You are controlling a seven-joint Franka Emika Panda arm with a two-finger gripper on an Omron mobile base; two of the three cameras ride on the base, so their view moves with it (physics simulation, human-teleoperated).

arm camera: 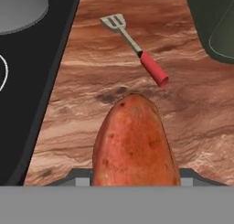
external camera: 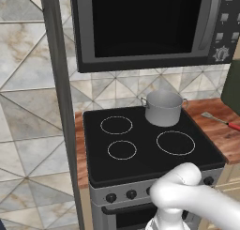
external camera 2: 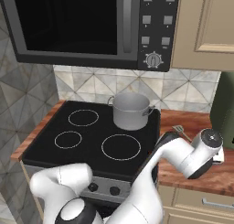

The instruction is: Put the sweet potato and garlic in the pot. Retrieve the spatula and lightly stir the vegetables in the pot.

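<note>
I've got the sweet potato (arm camera: 134, 143) clamped in the gripper (arm camera: 134, 182), jaws partly closed around its fat end; it fills the bottom centre of the hand view, right against the camera, with a shadow on the wooden counter (arm camera: 114, 72) just above it, so I judge it's lifted clear. Main risk from here: the potato is rounded and tapered, so a fast swing toward the pot (external camera 2: 131, 109) could let it squirt out of the jaws and roll off the counter. Second risk: the pot sits at the back right of the stovetop (external camera 2: 91, 136), centre frame in the right base view, with a tall rim, so a low approach would clip that rim or a loop handle and shove the pot. Third: the spatula (arm camera: 135, 45) lies in the upper middle of the hand view, near the potato's tip; a dip could knock it away (I need it later). Pot edge is upper left in the hand view, well apart from the gripper. Can't see any garlic.
</note>
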